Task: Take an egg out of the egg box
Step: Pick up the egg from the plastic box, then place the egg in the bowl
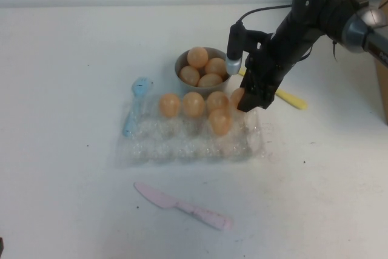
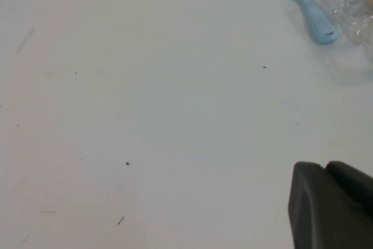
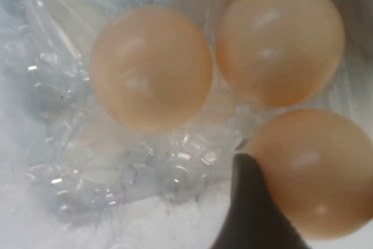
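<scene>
The clear crinkly egg box (image 1: 182,147) lies mid-table with several peach-orange eggs in its far rows. My right gripper (image 1: 247,104) is down at the box's far right corner, shut on the egg (image 1: 237,96) in that corner cup. In the right wrist view one dark finger (image 3: 250,208) presses against that egg (image 3: 315,173); the other finger is out of frame. Two more eggs (image 3: 151,68) sit in cups of the box (image 3: 58,86) just beyond. My left gripper (image 2: 332,208) hovers over bare table left of the box, whose edge (image 2: 355,10) shows there.
A grey bowl (image 1: 182,65) with several eggs stands just behind the box. A blue spoon (image 1: 134,104) lies at the box's left end, a pink knife (image 1: 182,206) in front of it, and a yellow utensil (image 1: 290,98) to the right behind my right arm.
</scene>
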`<state>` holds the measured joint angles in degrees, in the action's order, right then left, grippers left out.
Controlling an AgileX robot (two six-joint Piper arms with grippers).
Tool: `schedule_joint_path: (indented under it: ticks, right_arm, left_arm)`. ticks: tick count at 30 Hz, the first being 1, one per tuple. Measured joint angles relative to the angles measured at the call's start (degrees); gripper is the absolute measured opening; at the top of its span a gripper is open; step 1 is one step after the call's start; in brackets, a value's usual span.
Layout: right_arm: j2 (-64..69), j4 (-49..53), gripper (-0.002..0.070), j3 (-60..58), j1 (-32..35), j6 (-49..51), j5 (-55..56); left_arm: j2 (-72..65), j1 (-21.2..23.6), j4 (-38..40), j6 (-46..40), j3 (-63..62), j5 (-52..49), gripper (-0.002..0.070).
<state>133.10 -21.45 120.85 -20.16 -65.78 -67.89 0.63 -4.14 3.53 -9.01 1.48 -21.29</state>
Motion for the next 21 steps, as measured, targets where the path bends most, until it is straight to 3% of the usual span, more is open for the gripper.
schedule_joint_path:
  ticks: [15,21]
  right_arm:
    - [-8.1,-1.3,0.0356,0.9,0.1,0.4,-2.4]
    - [-8.3,-9.5,0.0356,1.5,0.1,7.5,9.6]
  left_arm:
    - [0.0,0.0,0.0,0.0,0.0,0.0,-0.0003]
    - [0.0,0.0,0.0,-0.1,0.0,0.0,-0.0003]
